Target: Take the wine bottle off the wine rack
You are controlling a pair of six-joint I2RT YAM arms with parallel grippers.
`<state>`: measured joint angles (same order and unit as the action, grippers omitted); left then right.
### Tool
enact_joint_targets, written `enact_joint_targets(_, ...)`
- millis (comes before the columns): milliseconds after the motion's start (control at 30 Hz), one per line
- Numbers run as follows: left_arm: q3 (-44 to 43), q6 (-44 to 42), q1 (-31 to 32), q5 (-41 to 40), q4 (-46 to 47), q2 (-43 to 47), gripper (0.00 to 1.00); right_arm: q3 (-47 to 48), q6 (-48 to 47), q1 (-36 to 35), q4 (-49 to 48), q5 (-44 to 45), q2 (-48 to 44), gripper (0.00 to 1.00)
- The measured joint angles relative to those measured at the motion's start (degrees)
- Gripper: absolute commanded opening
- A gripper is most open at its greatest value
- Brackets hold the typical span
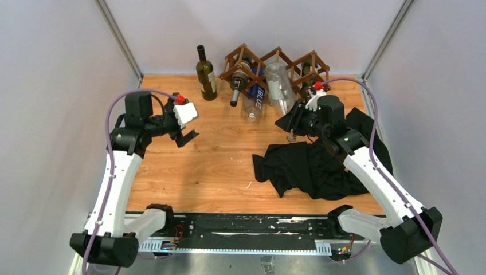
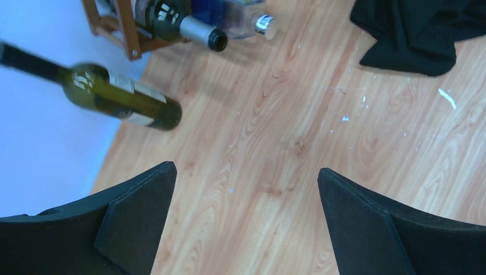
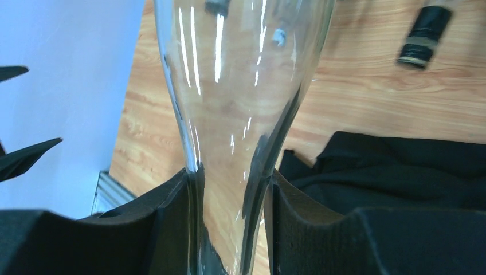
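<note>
The dark wooden wine rack stands at the table's back. A clear glass wine bottle slants out of its middle, wide end at the rack, neck toward me. My right gripper is shut on that neck; in the right wrist view both pads press the glass on either side, and the gripper holds it firmly. My left gripper hangs open over bare wood at the left, nothing between its fingers. In the left wrist view the rack is at the top left.
A green bottle stands upright left of the rack. A dark bottle and a clear blue-labelled one poke out of the rack's left cells. A black cloth lies crumpled under the right arm. White walls close in on both sides.
</note>
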<state>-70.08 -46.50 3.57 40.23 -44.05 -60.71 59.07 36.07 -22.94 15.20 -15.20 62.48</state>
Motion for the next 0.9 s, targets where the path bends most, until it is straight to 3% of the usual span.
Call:
enact_joint_targets(300,8.7,-16.3,10.8,-3.2,-1.1,7.8,1.0,0.2,-1.5,-15.9,1.2,-0.3,1.9,0.0)
enact_joint_targets(667,15.5,-36.2,13.8,-5.5,-1.4,17.1,1.0,2.8,-5.4,-25.8,9.2,-3.1,9.6,0.0)
enact_joint_targets(900,21.2,-41.9,14.3,-6.2,-1.5,17.6,1.0,8.9,-10.3,-31.6,13.0,-5.4,14.0,0.0)
